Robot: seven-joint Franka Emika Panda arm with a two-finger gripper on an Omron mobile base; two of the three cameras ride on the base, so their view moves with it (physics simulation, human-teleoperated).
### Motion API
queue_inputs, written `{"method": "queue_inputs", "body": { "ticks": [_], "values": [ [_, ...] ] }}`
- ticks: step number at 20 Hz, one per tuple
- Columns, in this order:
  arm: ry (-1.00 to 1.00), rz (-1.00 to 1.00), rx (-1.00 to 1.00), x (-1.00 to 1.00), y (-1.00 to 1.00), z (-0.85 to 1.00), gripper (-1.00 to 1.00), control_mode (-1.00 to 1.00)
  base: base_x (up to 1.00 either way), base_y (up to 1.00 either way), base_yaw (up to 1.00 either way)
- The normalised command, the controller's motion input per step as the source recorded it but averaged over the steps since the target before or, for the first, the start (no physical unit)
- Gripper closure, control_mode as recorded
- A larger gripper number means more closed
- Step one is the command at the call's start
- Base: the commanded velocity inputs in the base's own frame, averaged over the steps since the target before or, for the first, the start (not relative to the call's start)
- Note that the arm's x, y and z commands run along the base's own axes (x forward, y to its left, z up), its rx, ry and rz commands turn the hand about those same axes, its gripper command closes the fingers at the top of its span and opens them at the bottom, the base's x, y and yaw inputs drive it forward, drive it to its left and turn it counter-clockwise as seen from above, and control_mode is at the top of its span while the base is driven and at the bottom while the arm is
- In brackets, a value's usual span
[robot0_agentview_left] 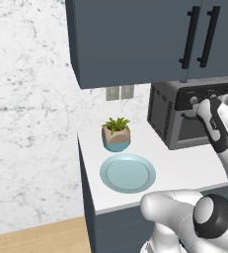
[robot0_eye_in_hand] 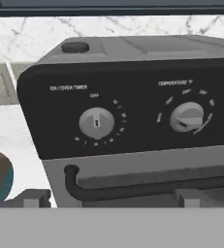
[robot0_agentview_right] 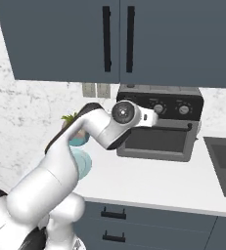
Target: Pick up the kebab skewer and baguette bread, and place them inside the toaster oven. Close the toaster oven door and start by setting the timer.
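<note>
The toaster oven (robot0_agentview_right: 158, 128) stands at the back of the white table (robot0_agentview_left: 184, 170), against the wall under the dark cabinets (robot0_agentview_left: 135, 39), its door (robot0_agentview_right: 156, 141) shut and the bar handle (robot0_eye_in_hand: 133, 190) running just below the black control panel. On that panel, the timer knob (robot0_eye_in_hand: 97, 122) points to off; a 2nd knob (robot0_eye_in_hand: 186, 117), for temperature, sits beside it. The pincer (robot0_agentview_left: 198, 105) hovers right before the timer knob, jaws spread wide, holding nothing. Toward the table's left edge lie a pale blue plate (robot0_agentview_left: 128, 173) and, behind it, a potted plant (robot0_agentview_left: 116, 133).
</note>
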Motion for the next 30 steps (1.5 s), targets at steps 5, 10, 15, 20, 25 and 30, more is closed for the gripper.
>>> {"method": "queue_inputs", "body": {
  "ticks": [5,10,15,20,25,30],
  "values": [
    [-0.07,0.05,-0.12,-0.32,-0.02,-0.05,-1.00,-1.00,0.00,0.00,0.00],
    [-0.15,0.15,0.00,-0.19,-0.23,0.00,-1.00,-1.00,0.00,0.00,0.00],
    [-0.29,0.09,0.00,-0.07,-0.20,0.00,-1.00,-1.00,0.00,0.00,0.00],
    [-0.33,0.04,0.00,0.00,-0.06,0.00,-1.00,-1.00,0.00,0.00,0.00],
    [-0.11,0.00,0.00,0.00,0.05,0.00,-1.00,-1.00,0.00,0.00,0.00],
    [0.00,0.00,-0.01,0.04,0.22,0.07,-1.00,-1.00,0.00,0.00,0.00]
  ]
}}
